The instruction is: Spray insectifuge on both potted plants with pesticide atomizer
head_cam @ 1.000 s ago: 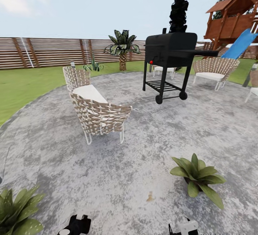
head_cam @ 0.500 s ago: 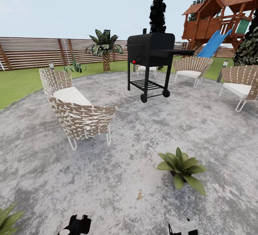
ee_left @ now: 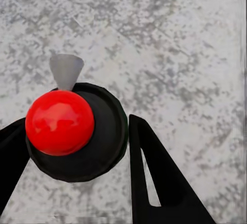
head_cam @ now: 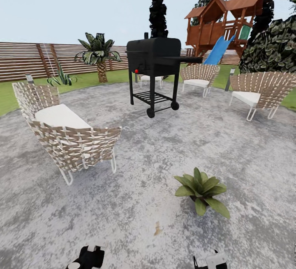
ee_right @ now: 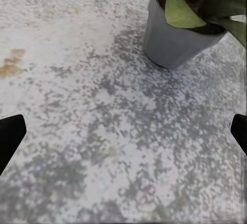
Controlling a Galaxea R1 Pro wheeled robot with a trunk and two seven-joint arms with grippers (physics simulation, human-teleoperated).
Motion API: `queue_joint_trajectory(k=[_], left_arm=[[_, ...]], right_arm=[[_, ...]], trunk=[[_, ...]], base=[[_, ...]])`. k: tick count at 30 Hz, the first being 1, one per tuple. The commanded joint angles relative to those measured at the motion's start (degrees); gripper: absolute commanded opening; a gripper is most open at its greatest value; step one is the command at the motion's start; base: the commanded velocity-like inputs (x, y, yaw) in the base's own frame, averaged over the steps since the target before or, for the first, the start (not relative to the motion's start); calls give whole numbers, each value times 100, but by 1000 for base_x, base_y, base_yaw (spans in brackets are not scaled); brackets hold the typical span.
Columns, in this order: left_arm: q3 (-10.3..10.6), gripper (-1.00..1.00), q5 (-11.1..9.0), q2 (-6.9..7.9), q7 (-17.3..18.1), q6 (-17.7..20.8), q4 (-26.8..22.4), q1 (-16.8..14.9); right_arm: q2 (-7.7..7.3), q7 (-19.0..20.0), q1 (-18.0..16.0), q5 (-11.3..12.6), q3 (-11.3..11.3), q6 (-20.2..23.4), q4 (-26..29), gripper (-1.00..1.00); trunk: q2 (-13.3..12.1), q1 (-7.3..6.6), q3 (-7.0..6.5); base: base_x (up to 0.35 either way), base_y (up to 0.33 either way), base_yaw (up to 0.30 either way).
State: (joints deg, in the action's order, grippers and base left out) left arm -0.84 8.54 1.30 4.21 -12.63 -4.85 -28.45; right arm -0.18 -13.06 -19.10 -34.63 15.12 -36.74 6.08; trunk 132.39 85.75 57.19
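Observation:
One potted plant (head_cam: 201,187), a low rosette of broad green leaves, stands on the round grey stone patio (head_cam: 172,150) ahead and to the right of me. Its grey pot (ee_right: 172,41) appears in the right wrist view, a short way beyond my right gripper (ee_right: 123,131), which is open and holds nothing. My left gripper (ee_left: 72,126) holds the pesticide atomizer, its black fingers (ee_left: 154,178) closed on its black, red-knobbed body. Both grippers (head_cam: 88,256) (head_cam: 209,260) hang low at the near edge of the head view. The pesticide atomizer is in the left wrist view.
A wicker chair (head_cam: 70,139) stands near on the left and a black wheeled grill (head_cam: 154,61) further ahead. More wicker chairs (head_cam: 255,92) (head_cam: 199,76) line the far right. A palm (head_cam: 98,53), brown slatted fence (head_cam: 24,59), lawn and wooden play tower (head_cam: 222,24) lie beyond.
The head camera has turned to the right, so everything has slid left in the picture. A second leafy plant at the lower left has left the picture. The grippers hold their pose.

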Motion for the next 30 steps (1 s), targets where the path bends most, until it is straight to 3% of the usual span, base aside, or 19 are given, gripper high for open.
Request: queue_joint_trajectory(k=[1, 24, 30], left_arm=[[-13, -100, 43, 2, 9, -20, 1, 0], [-13, -100, 51, 2, 9, -20, 1, 1], [-13, -100, 44, 2, 5, -20, 1, 0]], right_arm=[[1, -40, -6, -61, 24, -13, -10, 100], [4, -38, -6, -61, 18, -13, -10, 100], [3, -38, -6, -61, 18, -12, -10, 100]], trunk=[[2, 0, 5], [2, 0, -10], [2, 0, -37]], base=[[56, 13, -295], [5, 1, -295], [163, 73, -290]])
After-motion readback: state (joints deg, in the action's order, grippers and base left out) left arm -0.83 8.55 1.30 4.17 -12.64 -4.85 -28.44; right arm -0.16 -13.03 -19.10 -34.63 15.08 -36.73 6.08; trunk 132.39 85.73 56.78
